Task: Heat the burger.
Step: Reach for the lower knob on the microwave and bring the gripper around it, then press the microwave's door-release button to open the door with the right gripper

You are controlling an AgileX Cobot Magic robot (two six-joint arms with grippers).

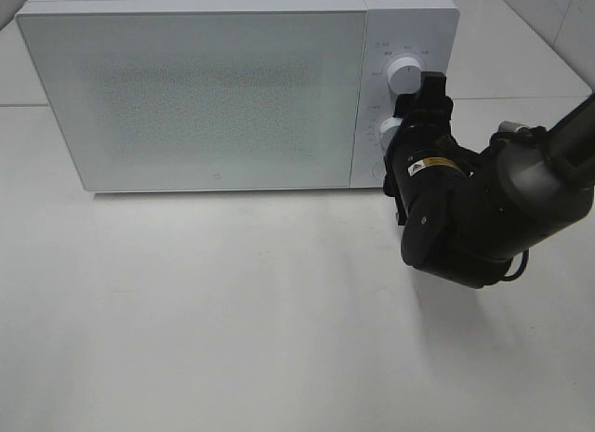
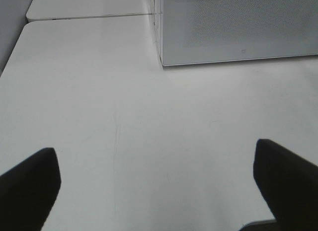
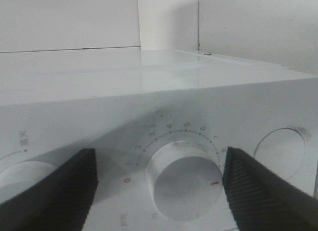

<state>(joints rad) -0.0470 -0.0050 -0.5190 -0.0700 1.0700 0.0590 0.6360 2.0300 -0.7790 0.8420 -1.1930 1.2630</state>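
Note:
The burger is out of view. The white microwave [image 1: 204, 88] stands at the back of the table with its door closed. My right gripper [image 1: 409, 130] is at its control panel, straddling the lower knob [image 1: 390, 133]. In the right wrist view this gripper [image 3: 160, 161] is open, one finger [image 3: 59, 196] well off the round white knob [image 3: 184, 184], the other finger [image 3: 263, 191] just beside it. My left gripper [image 2: 156, 166] is open over bare table, nothing between its fingers [image 2: 30, 186], in front of the microwave [image 2: 238, 27].
An upper knob [image 1: 403, 72] sits above the lower one on the panel. The white table [image 1: 232, 311] stretches out in front of the microwave. A seam between tabletops runs behind it [image 2: 89, 16].

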